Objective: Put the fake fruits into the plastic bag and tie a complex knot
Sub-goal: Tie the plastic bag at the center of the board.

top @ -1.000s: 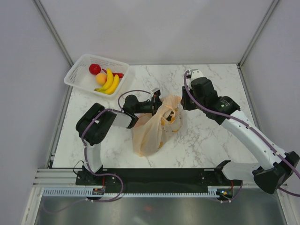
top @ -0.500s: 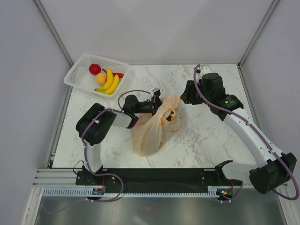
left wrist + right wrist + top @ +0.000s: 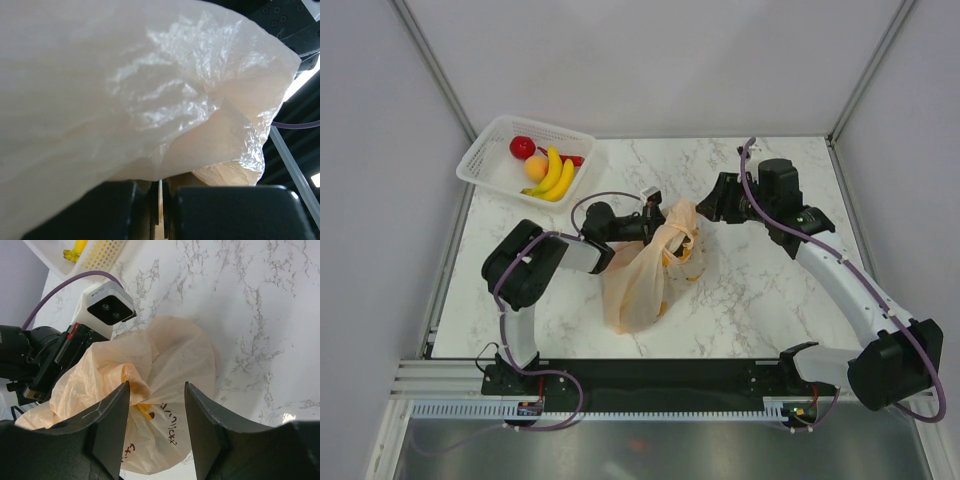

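Note:
The peach plastic bag (image 3: 642,272) lies mid-table, with something orange-yellow showing through its thin side (image 3: 686,254). Its handles gather into a bunched twist, the knot (image 3: 134,371). My left gripper (image 3: 656,222) is shut on the bag's upper left part; in the left wrist view a thin strip of plastic sits between the closed fingers (image 3: 125,210) and the bag (image 3: 140,85) fills the frame. My right gripper (image 3: 706,208) hovers open just right of the bag, its fingers (image 3: 114,420) apart over the printed plastic (image 3: 175,390), holding nothing. Other fake fruits, a red apple (image 3: 522,147), a peach (image 3: 535,167) and bananas (image 3: 556,172), lie in the basket.
A white lattice basket (image 3: 492,150) stands at the table's back left corner, with a red chili (image 3: 574,160) beside the bananas. Grey enclosure walls with corner posts (image 3: 438,70) surround the marble table (image 3: 770,300). The left arm's wrist camera (image 3: 105,302) sits close to the bag.
The right gripper's jaws have opened wider, and its wrist has swung right while its fingers have stayed by the bag. The left gripper and the bag have stayed put.

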You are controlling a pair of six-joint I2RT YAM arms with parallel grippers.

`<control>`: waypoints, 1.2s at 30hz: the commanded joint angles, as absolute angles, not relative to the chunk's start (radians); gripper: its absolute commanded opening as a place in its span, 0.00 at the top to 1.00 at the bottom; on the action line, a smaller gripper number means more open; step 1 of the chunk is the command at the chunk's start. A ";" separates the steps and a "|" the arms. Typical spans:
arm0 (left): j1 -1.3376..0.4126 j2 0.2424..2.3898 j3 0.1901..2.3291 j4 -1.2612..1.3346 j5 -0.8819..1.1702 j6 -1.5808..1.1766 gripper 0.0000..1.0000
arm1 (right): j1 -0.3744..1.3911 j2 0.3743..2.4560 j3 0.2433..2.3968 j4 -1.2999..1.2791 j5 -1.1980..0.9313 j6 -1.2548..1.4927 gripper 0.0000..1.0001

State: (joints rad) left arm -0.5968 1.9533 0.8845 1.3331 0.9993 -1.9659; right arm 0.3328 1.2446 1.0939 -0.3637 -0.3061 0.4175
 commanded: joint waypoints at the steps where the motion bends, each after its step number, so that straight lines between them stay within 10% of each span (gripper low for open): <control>1: -0.592 1.925 0.882 1.664 1.006 -1.964 0.98 | 0.325 1.241 1.088 -0.281 -0.362 0.445 0.42; 11: -0.589 1.924 0.877 1.664 1.006 -1.963 0.98 | 0.327 1.267 1.046 -0.200 -0.426 0.485 0.51; 13: -0.589 1.924 0.873 1.664 1.006 -1.962 0.98 | 0.325 1.267 1.048 -0.195 -0.426 0.479 0.80; 17: -0.586 1.922 0.868 1.664 1.008 -1.960 0.98 | 0.325 1.258 1.042 -0.199 -0.419 0.472 1.00; 36: -0.514 1.878 0.701 1.634 1.104 -1.862 0.98 | 0.337 1.281 1.114 -0.413 0.104 0.377 1.00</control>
